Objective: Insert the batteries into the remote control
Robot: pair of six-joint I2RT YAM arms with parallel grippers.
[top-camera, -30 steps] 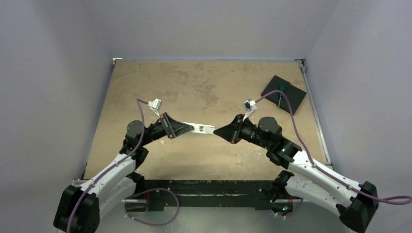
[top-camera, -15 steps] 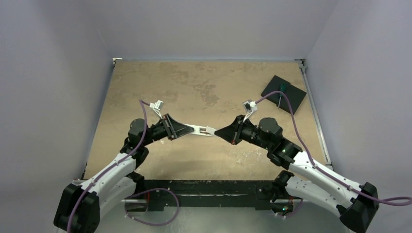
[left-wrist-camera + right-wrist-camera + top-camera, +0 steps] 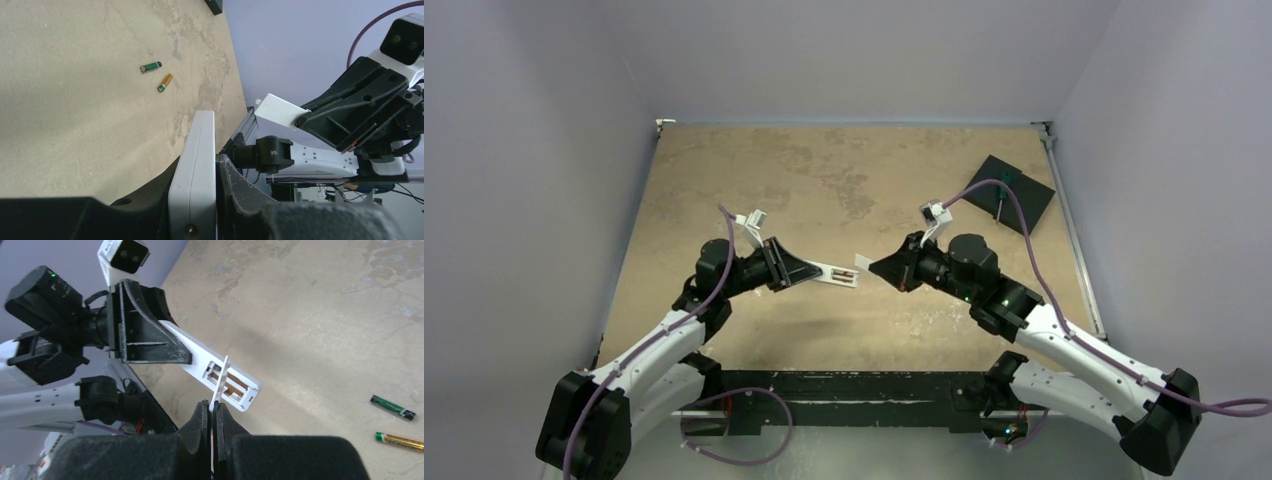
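My left gripper (image 3: 812,270) is shut on the slim white remote control (image 3: 838,276) and holds it above the table. Its open battery recess (image 3: 229,381) faces the right wrist camera. The remote shows edge-on in the left wrist view (image 3: 196,160). My right gripper (image 3: 876,267) is shut on the thin white battery cover (image 3: 220,380), which is a short gap clear of the remote's end (image 3: 861,261). The two batteries lie loose on the table: a dark one (image 3: 150,66) (image 3: 392,407) and a gold-orange one (image 3: 165,82) (image 3: 400,440).
A black square pad (image 3: 1009,193) with a green-handled screwdriver (image 3: 1001,201) on it lies at the far right near the table's edge. Walls close in the left, back and right sides.
The right gripper has stayed nearly in place with the battery cover, off the remote. A gap has opened between the two grippers. The left gripper has moved down with the remote.
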